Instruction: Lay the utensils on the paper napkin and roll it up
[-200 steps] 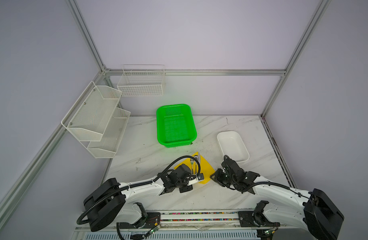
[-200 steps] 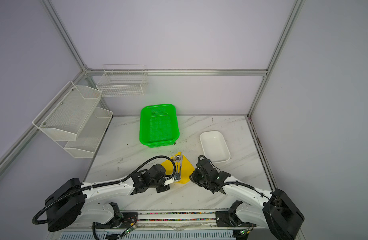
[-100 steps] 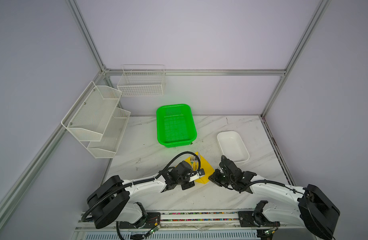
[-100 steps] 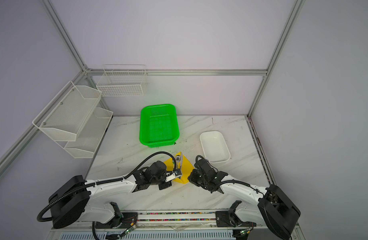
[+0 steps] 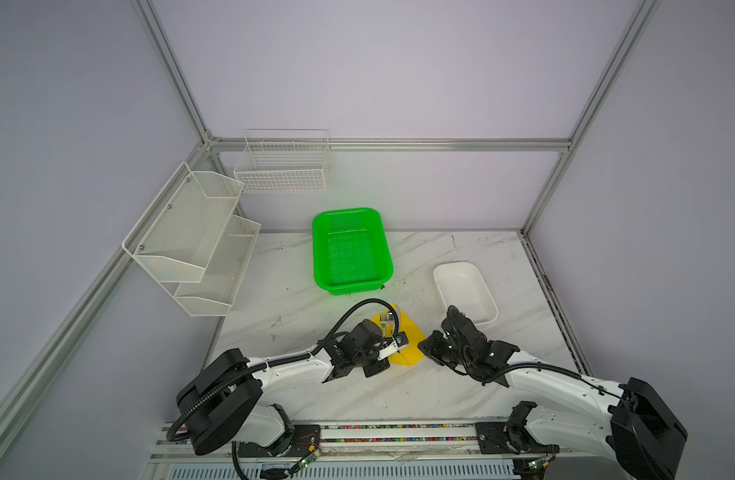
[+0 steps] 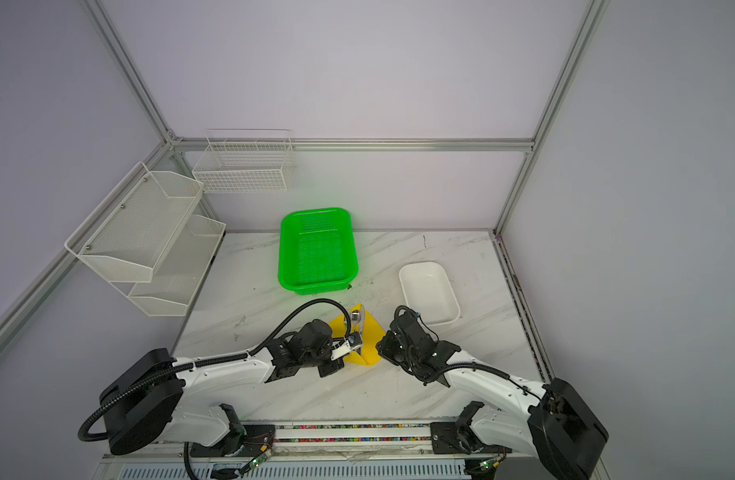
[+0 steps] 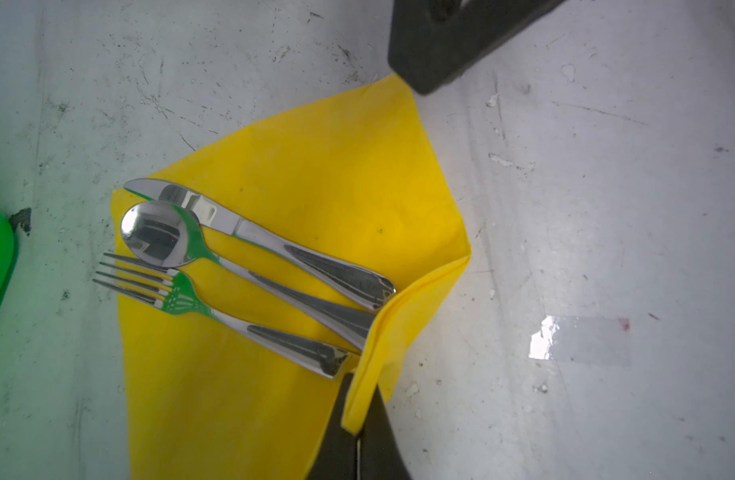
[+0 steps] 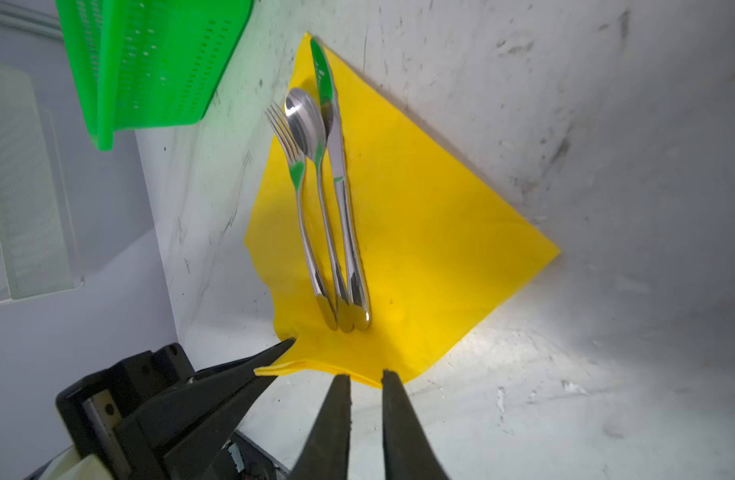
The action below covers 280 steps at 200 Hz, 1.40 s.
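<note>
Scuffed marble tabletop [image 5: 299,299]; the paper napkin [image 7: 324,174] lay just ahead of both claws, utensils [image 7: 274,286] on it. The left gripper [image 7: 359,399] pinched its lifted corner shut; the right gripper [image 8: 366,380] stood narrowly apart astride the near edge. Uneven pulling could tear the paper or scatter them. The fold hid the handle end of the spoon [image 7: 158,235].

The left arm [image 5: 291,370] and the right arm [image 5: 561,384] are showing glossy white moulded shells along their long links, with matte black housings bulging at each joint. Black drum-shaped shoulder housings [image 5: 216,411] are sitting at 7 and 5 o'clock in both top views. A black ribbed cable [image 5: 372,300] is arching over the left wrist. A thinner smooth black cable [image 5: 523,367] is trailing along the right forearm. The left end effector [image 7: 361,390] and the right end effector [image 8: 365,376] are showing matte black, wedge-shaped fingers tapering to narrow tips.
</note>
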### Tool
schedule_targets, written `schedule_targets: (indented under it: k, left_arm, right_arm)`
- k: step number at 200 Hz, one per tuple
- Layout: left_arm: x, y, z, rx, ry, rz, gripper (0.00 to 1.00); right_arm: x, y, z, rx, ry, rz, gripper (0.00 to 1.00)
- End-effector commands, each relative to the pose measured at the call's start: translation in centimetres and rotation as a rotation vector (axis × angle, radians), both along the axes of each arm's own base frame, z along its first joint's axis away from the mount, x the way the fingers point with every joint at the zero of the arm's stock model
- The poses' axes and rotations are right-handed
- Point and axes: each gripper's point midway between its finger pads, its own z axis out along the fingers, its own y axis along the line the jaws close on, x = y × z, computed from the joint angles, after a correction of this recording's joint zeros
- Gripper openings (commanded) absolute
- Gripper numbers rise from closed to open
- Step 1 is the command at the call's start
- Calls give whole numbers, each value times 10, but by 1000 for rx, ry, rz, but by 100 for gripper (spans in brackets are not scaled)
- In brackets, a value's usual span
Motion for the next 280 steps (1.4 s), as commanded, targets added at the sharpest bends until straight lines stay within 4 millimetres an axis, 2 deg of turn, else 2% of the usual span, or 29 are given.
schedule_targets:
  k: [1,45,60,91,95,105,152,256,280]
  left_arm:
    - [26,-25,44,-120,-59,43,5]
    - [28,-23,45,-127,-49,72,6]
    - [29,-24,47,-135,-50,77,6]
    - [31,-24,48,-141,-44,91,7]
    - [31,-23,36,-116,-27,94,7]
    - [32,-22,33,-107,-19,102,7]
    - [33,-21,29,-99,-3,121,7]
    - [41,-16,25,-109,39,201,10]
    - [42,-16,25,-109,43,202,10]
  right_arm:
    - [-4,26,3,42,-19,106,18]
    - [-10,58,-5,24,-23,188,14]
    - [-15,63,-16,14,0,203,13]
    - [-18,70,-19,27,0,216,12]
    - [-18,70,-19,27,1,217,12]
    - [-18,71,-20,27,2,219,12]
    - [-14,60,-34,-47,23,169,12]
    - [-2,54,-45,-69,27,92,15]
    - [4,52,-40,-58,12,69,15]
